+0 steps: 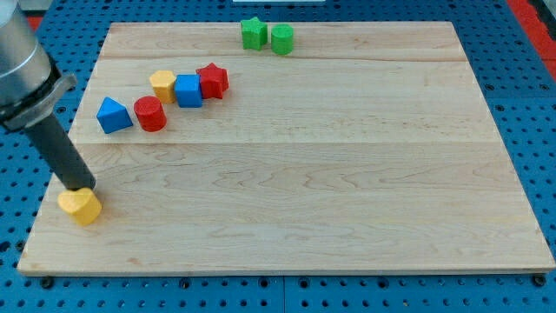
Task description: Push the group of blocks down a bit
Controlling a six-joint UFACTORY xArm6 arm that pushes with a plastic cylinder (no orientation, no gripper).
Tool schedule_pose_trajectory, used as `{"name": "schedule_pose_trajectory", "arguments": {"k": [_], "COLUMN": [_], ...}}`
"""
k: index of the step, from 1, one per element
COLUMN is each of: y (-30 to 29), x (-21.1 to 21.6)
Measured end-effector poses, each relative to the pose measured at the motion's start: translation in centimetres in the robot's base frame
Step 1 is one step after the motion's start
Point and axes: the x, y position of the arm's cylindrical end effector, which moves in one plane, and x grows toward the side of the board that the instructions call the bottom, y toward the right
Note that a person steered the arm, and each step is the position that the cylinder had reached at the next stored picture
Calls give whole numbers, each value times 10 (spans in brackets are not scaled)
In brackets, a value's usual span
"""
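A group of blocks lies at the upper left of the wooden board (287, 165): a blue triangle (114, 115), a red cylinder (150, 114), a yellow hexagon (162, 85), a blue cube (188, 90) and a red star (212, 81). They sit close together in a rising line. My tip (80, 186) is at the view's lower left, touching the top of a yellow heart block (81, 207), well below the group.
A green star-like block (254, 33) and a green cylinder (281, 39) sit together at the board's top edge. The arm's grey body (22, 61) fills the view's upper left. Blue pegboard surrounds the board.
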Motion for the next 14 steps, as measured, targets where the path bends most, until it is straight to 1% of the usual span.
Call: {"name": "schedule_pose_trajectory", "arguments": {"k": [1, 2, 3, 4, 5, 6, 7, 8, 9, 10, 12, 13, 14], "y": [45, 147, 195, 198, 155, 117, 109, 101, 94, 29, 24, 26, 42], "x": [-32, -43, -121, -201, -212, -195, -162, -157, -202, -210, -163, -132, -96]}}
